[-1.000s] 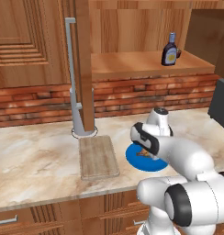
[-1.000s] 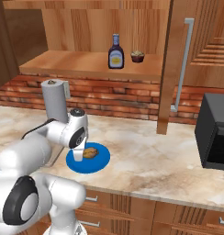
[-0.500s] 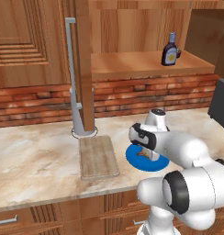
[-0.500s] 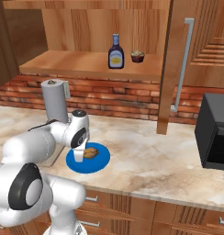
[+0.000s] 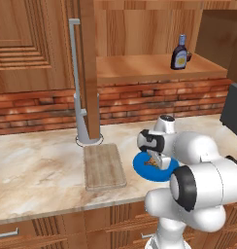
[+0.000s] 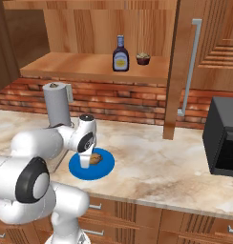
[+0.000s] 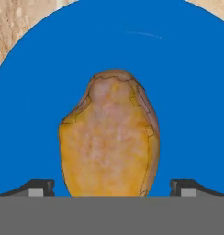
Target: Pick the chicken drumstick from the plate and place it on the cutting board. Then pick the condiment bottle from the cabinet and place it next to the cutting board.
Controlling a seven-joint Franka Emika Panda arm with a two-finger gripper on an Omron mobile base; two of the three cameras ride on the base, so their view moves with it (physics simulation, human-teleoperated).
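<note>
gripper has dropped closer over the drumstick on the plate | jaws wide, straddling it, nothing held | grasp seems imminent; board bare

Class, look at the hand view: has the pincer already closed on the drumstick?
No. The pincer stands open, its tips apart on either side of the drumstick, which lies on the blue plate.

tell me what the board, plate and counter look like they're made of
Board: light wood, matt, lengthwise grain lines visible.
Plate: plain bright blue, smooth with a faint glint, maybe glazed ceramic or plastic; can't tell which.
Counter: beige veined stone look, likely marble, slightly polished.
</note>
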